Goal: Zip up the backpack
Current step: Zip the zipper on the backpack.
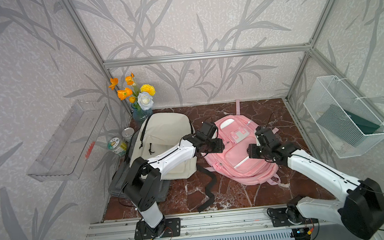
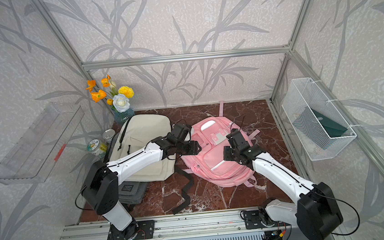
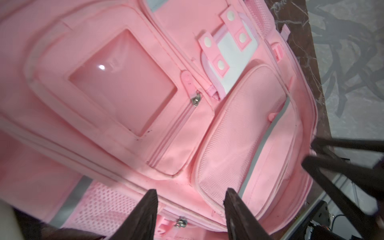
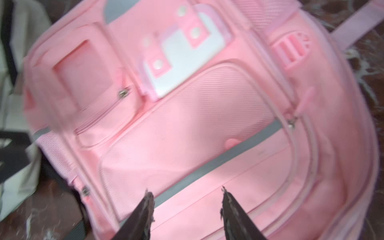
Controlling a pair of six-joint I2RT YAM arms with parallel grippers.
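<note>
The pink backpack (image 1: 242,159) (image 2: 216,163) lies flat on the dark marble table, front side up. My left gripper (image 1: 219,146) hovers over its left edge. In the left wrist view the left gripper (image 3: 191,194) is open with nothing held, and a metal zipper slider (image 3: 180,222) lies between its fingers below them. A second slider (image 3: 196,100) sits on the small window pocket. My right gripper (image 1: 252,152) hangs over the backpack's right half. In the right wrist view the right gripper (image 4: 187,192) is open and empty above the lower front panel. Another slider (image 4: 292,122) shows at the front pocket's side.
A cream backpack (image 1: 166,137) lies left of the pink one on a grey bag (image 1: 121,186). Its black strap (image 1: 208,185) trails toward the front. A flower vase (image 1: 141,106) and cans (image 1: 117,147) stand at back left. A wire basket (image 1: 345,116) hangs on the right wall.
</note>
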